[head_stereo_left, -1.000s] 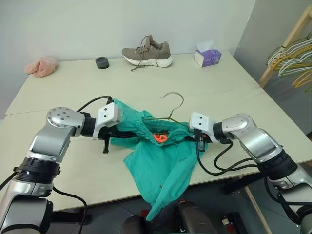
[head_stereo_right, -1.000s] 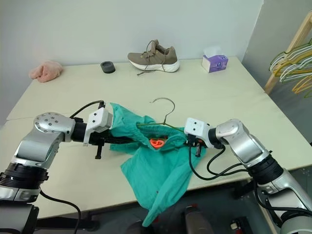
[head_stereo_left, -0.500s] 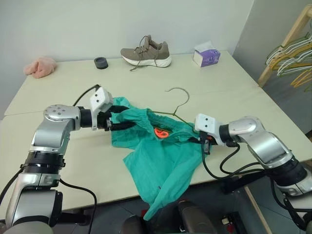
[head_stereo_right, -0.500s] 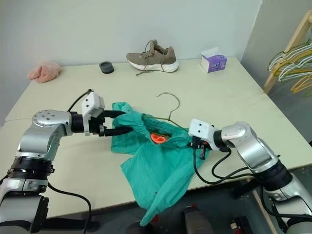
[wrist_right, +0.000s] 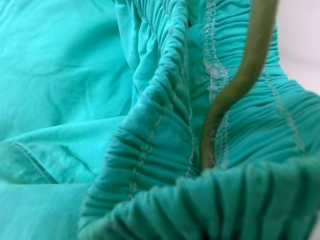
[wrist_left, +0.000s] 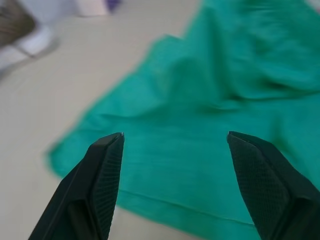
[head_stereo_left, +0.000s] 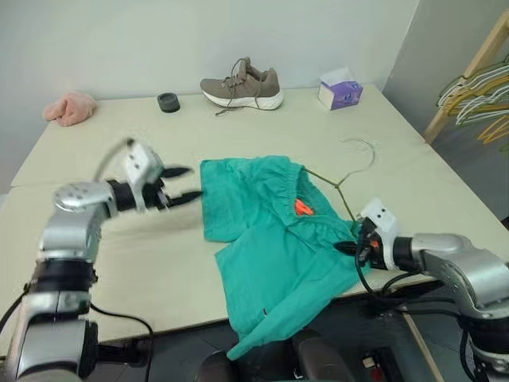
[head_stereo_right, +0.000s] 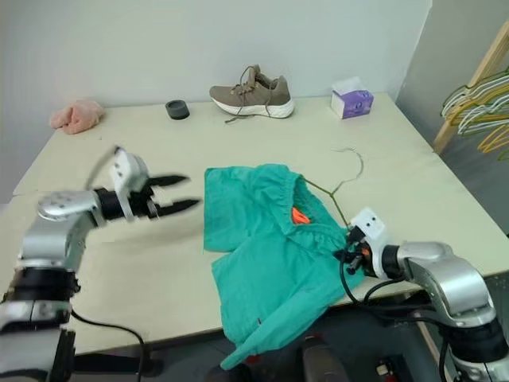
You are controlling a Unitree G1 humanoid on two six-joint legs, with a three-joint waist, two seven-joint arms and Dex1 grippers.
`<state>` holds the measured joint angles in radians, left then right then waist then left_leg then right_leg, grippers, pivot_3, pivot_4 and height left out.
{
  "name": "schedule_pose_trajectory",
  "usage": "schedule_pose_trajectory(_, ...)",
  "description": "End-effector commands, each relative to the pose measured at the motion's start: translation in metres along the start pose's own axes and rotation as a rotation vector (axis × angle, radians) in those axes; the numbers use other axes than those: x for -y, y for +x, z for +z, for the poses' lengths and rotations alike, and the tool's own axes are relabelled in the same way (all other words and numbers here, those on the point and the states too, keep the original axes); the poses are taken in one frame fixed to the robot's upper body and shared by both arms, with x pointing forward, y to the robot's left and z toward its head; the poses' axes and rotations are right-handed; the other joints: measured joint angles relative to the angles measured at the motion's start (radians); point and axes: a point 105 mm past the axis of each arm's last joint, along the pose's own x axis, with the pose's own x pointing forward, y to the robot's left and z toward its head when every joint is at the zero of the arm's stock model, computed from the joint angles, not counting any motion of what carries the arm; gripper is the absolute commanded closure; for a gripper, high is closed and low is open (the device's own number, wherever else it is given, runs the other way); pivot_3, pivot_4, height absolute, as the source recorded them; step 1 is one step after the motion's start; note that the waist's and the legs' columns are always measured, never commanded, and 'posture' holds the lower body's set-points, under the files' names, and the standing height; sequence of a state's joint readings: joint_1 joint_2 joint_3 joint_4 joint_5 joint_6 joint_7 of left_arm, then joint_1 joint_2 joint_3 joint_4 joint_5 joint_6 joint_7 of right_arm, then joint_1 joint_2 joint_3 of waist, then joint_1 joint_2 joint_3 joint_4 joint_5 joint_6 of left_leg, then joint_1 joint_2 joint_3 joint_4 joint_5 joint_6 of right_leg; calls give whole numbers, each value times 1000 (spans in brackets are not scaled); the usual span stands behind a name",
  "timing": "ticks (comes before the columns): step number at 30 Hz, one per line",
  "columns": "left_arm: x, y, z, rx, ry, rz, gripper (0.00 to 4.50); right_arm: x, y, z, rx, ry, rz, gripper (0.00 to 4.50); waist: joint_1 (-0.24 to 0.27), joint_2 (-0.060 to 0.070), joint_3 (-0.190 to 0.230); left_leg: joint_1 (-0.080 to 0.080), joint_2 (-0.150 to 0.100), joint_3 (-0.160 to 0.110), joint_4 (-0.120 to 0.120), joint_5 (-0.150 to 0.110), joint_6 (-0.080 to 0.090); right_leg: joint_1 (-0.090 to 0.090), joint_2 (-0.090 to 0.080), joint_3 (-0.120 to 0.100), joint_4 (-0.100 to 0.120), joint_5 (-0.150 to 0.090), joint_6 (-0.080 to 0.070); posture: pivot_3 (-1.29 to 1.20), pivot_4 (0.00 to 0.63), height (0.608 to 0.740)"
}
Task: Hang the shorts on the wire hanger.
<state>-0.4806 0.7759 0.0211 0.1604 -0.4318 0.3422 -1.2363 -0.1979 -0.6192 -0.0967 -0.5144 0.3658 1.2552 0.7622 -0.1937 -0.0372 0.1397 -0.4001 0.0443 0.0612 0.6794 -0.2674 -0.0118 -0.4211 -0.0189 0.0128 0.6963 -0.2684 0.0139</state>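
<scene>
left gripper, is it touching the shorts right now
Apart. In the right eye view the left gripper hangs open with bare table between its fingertips and the edge of the shorts.

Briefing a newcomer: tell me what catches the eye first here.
The teal-green fabric shorts sprawl over the table's near edge, a thin olive wire hanger poking out of their waistband. The right gripper is shut on that waistband; the left gripper hangs beside the shorts, jaws open.

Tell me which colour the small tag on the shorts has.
Bright orange. The tag sits inside the waistband opening of the teal-green shorts, clearest in the left eye view.
</scene>
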Motion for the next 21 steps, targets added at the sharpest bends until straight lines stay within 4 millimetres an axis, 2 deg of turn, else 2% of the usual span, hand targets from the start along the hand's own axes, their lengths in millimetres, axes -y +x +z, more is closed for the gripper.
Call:
schedule_pose_trajectory(1, 54, 20, 37, 86, -5, -314, 1028, 15, -29, -11, 32, 148, -178, 4500, 1, 0, 0, 0, 0, 0, 0, 0, 0, 0, 0, 0, 0, 0, 0, -323, 127, 740)
schedule_pose_trajectory(4, 70, 31, 49, 124, -25, -408, 1028, 21, -46, -27, 12, 248, -277, 4500, -6, 1, 0, 2, -1, 1, 0, 0, 0, 1, 1, 1, 0, -3, 4, -352, 133, 740)
schedule_pose_trajectory(7, 87, 50, 63, 171, -25, -546, 1028, 36, -79, -61, -21, 412, -449, 4500, -4, 2, 0, 1, -2, -1, 0, 0, 0, 2, 6, 0, -1, -3, 5, -413, 146, 740)
schedule_pose_trajectory(9, 87, 59, 68, 186, 7, -550, 1028, 42, -92, -68, -2, 454, -516, 4500, -16, 2, 0, 1, -2, -1, -1, 0, 0, 2, 6, 1, -2, -4, 6, -430, 152, 740)
schedule_pose_trajectory(12, 82, 84, 86, 255, 84, -506, 1028, 66, -126, -70, 111, 539, -723, 4500, -50, 3, 1, 1, -3, 0, 0, 0, 1, 2, 6, 3, -3, -4, 6, -461, 164, 740)
schedule_pose_trajectory(15, 85, 98, 96, 294, 120, -498, 1028, 82, -150, -72, 140, 584, -866, 4500, -81, 5, 2, 2, -4, -1, -2, -1, 1, 3, 6, 3, -5, -4, 6, -469, 169, 740)
schedule_pose_trajectory(18, 93, 111, 108, 338, 166, -493, 1028, 105, -184, -70, 165, 615, -1052, 4500, -114, 12, 6, 2, -3, -2, -4, -1, 2, 5, 8, 3, -11, -4, 6, -473, 173, 740)
schedule_pose_trajectory(20, 96, 117, 115, 362, 183, -483, 1028, 119, -203, -59, 204, 601, -1136, 4500, -127, 14, 8, 1, -4, -1, -6, -2, 3, 8, 7, 4, -15, -4, 6, -469, 175, 740)
schedule_pose_trajectory(21, 98, 121, 119, 376, 199, -475, 1028, 130, -216, -45, 244, 574, -1190, 4500, -140, 15, 10, 2, -4, -1, -7, -2, 4, 9, 7, 4, -16, -4, 6, -470, 176, 740)
